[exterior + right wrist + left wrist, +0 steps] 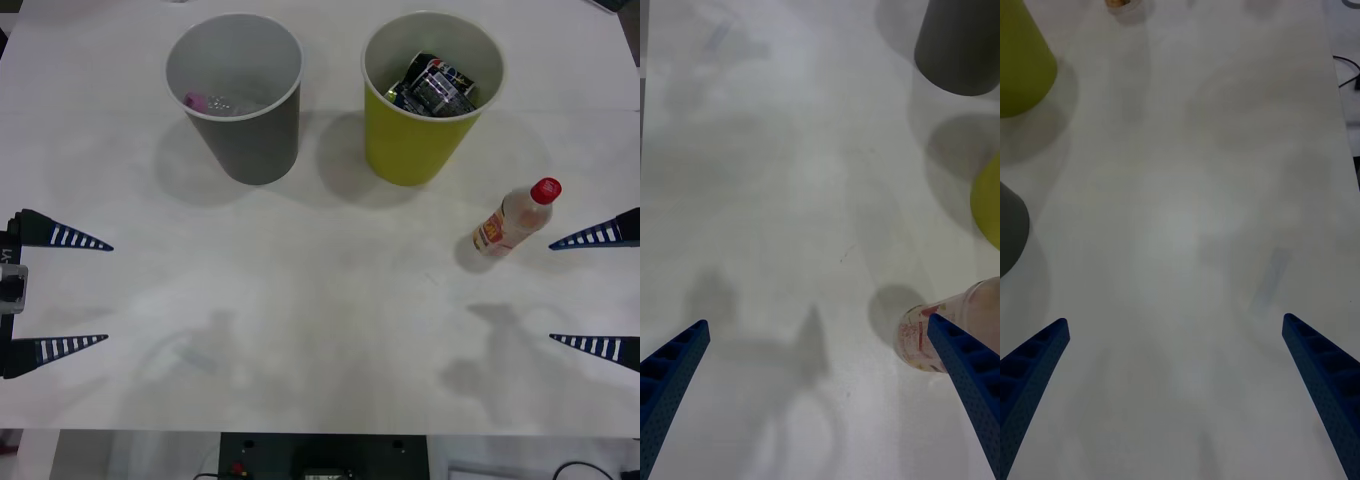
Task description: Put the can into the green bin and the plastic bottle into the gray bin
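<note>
The plastic bottle [516,218], clear with a red cap and orange-yellow label, stands upright on the white table [320,330] at four o'clock from the green bin [425,100], which holds a dark crushed can [436,86]. The front view shows something pink inside the gray bin [240,95] at nine o'clock from the green one. The right gripper [596,290] is spread wide and empty just beside the bottle; the left gripper [62,292] waits wide open at the table's nine o'clock edge.

Left claw [105,293] at left edge, high over surface [320,330], blue ribbed fingers [70,239] spread wide, tips pointing inward. Right claw [552,292] at right edge, mirrored pose, fingers [590,237] likewise wide apart, pointing inward. Nothing held in either.
</note>
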Available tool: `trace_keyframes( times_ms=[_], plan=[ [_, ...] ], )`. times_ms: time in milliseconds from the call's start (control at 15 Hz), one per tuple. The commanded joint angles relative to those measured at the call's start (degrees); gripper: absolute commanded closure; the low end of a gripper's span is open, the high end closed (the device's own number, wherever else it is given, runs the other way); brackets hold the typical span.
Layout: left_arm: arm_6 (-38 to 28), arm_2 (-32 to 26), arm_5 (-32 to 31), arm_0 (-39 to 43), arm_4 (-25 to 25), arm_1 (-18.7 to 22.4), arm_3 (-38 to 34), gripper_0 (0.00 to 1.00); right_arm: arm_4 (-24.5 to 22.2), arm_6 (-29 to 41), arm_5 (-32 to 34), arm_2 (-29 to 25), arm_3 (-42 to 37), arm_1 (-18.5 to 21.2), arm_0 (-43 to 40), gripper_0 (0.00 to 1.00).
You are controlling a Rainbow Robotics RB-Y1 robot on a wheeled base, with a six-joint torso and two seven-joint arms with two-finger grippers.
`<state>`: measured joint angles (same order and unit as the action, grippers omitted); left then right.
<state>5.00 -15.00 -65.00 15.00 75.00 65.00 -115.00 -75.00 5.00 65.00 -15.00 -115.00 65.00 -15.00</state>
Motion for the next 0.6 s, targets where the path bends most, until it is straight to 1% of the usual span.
trace_keyframes(
  times_ms=[67,200,467,600],
  plan=[
    [0.00,0.00,0.00,0.00,0.00,0.00,0.00,0.02,0.00,0.00,0.00,0.00,0.00,0.00,0.00,0.00],
    [0.00,0.00,0.00,0.00,0.00,0.00,0.00,0.02,0.12,-0.16,0.04,0.76,0.04,-1.28,-0.47,0.00],
    [0.00,0.00,0.00,0.00,0.00,0.00,0.00,0.02,0.82,-0.25,0.04,-0.47,-0.58,-1.37,-0.20,0.00],
    [0.00,0.00,0.00,0.00,0.00,0.00,0.00,0.02,2.49,-0.43,0.04,-1.17,0.92,-1.37,-0.20,0.00]
  ],
)
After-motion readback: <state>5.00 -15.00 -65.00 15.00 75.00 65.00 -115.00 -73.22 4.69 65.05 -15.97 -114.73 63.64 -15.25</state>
